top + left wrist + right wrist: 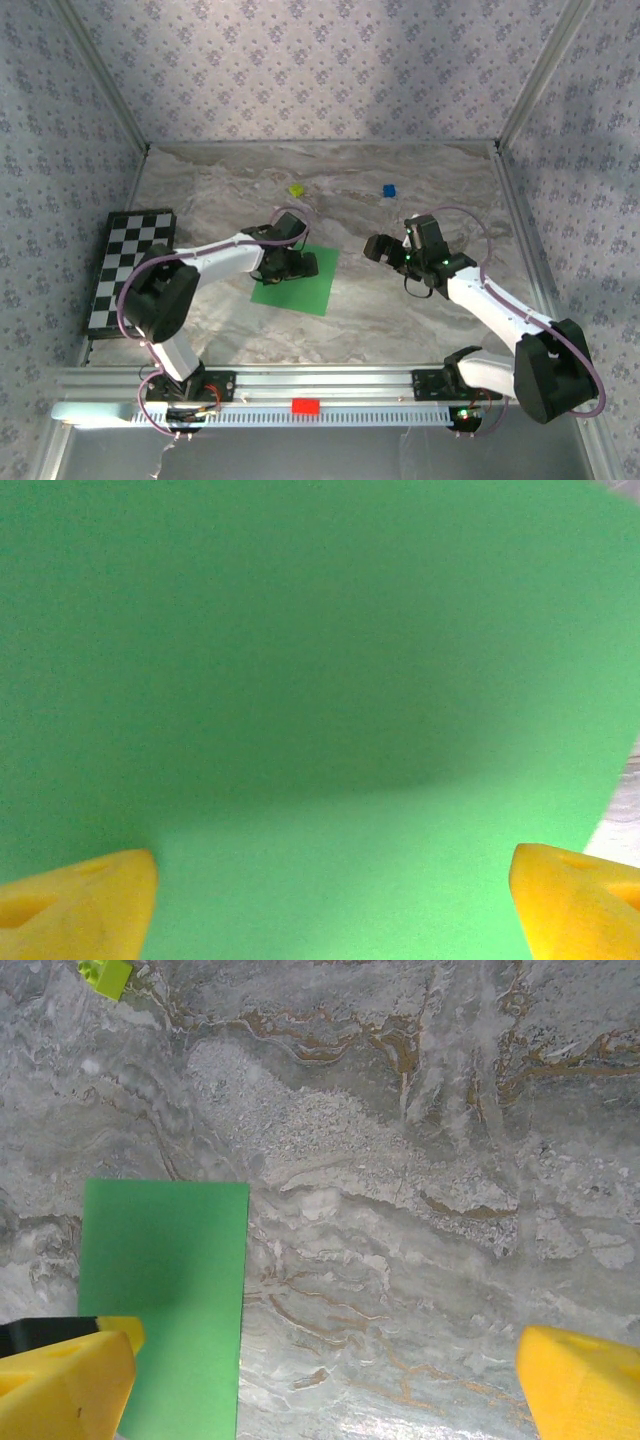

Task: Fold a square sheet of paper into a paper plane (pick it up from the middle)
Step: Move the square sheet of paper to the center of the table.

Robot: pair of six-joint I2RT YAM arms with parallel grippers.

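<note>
Leftmost, a black-and-white checkerboard (130, 270) is seen lying on the grey marbled table (400, 330). At mid-table the flat square sheet of bright green paper (305, 292) is found, with the left gripper (298, 266) poised over it, its yellow fingers (80, 905) spread wide and nothing grasped. Further right, the right gripper (385, 250) is held fully spread and empty above the bare marble.

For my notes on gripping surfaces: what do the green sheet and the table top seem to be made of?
Green sheet: thin paper, it seems; matte, even colour, lying flat with sharp straight edges. Table top: looks like marble, grey with brown veins, but dull, so possibly a printed covering.
</note>
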